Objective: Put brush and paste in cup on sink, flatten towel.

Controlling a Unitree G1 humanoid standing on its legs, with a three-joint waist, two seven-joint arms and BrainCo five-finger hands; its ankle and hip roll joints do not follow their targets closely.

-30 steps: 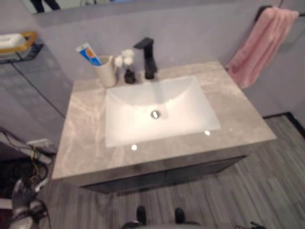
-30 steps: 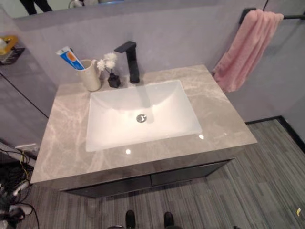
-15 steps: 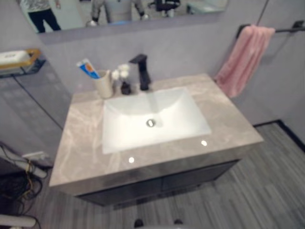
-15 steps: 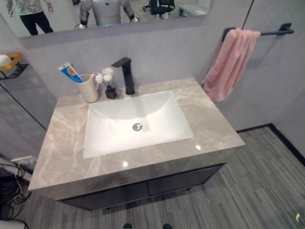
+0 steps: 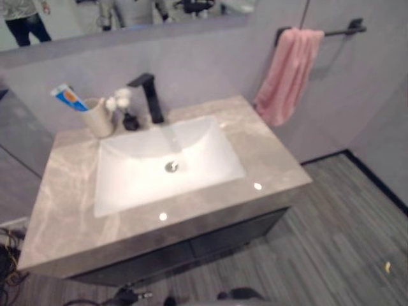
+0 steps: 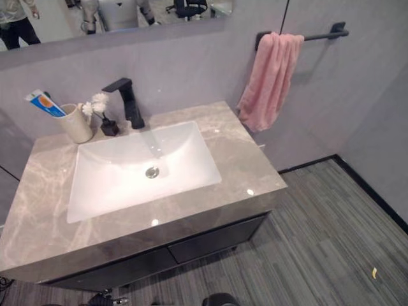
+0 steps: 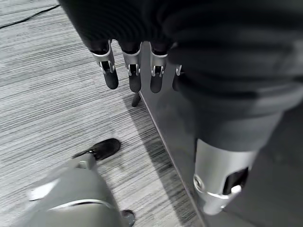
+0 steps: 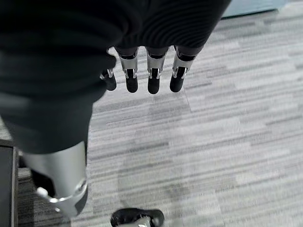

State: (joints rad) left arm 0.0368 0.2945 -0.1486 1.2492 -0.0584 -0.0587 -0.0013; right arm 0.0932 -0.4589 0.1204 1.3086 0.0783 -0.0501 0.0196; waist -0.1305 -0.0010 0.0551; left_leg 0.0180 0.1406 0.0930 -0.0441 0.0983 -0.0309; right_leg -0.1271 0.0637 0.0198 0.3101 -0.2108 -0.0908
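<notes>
towel (image 6: 268, 80) bunched on rail (image 6: 319, 35)

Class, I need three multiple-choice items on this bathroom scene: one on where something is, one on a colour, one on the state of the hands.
1. Where is the cup?
A. left of the tap
B. in the basin
C. on the floor

2. What colour is the towel?
A. blue
B. pink
C. green

3. How are both hands?
A. curled round the towel
B. holding the cup
C. open, holding nothing

Answers:
1 A, it stands on the counter beside the tap.
2 B, it hangs pink from the rail.
3 C, the left hand and right hand hang straight-fingered over floor.
</notes>
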